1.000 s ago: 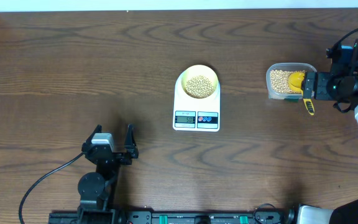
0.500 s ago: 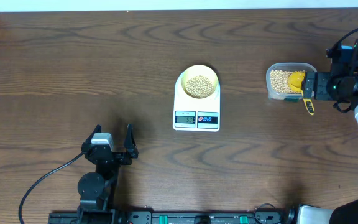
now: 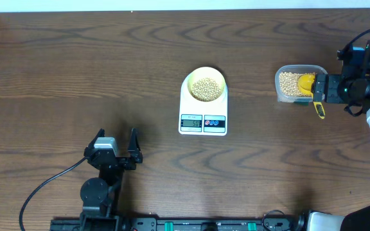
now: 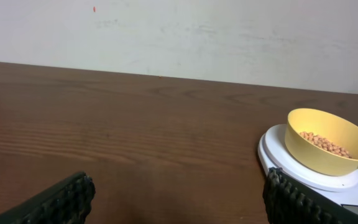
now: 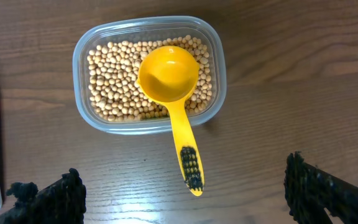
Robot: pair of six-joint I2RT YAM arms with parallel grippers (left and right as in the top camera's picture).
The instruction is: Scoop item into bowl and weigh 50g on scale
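Note:
The pale-yellow bowl [image 3: 207,83] holds tan beans [image 3: 205,88] and stands on the white scale [image 3: 203,119] at table centre; it also shows in the left wrist view [image 4: 328,140]. A clear tub [image 5: 98,53] of beans [image 5: 110,81] sits at the right, with a yellow scoop [image 5: 169,78] resting in it, handle [image 5: 188,163] pointing out over the table. My right gripper [image 5: 185,196] is open and empty, just behind the handle end. My left gripper [image 3: 115,149] is open and empty near the front left, apart from the scale.
The scale's display and buttons [image 3: 202,122] face the front edge. The tub [image 3: 295,84] lies to the right of the scale with a gap of bare wood between. A black cable [image 3: 44,189] trails from the left arm at the front.

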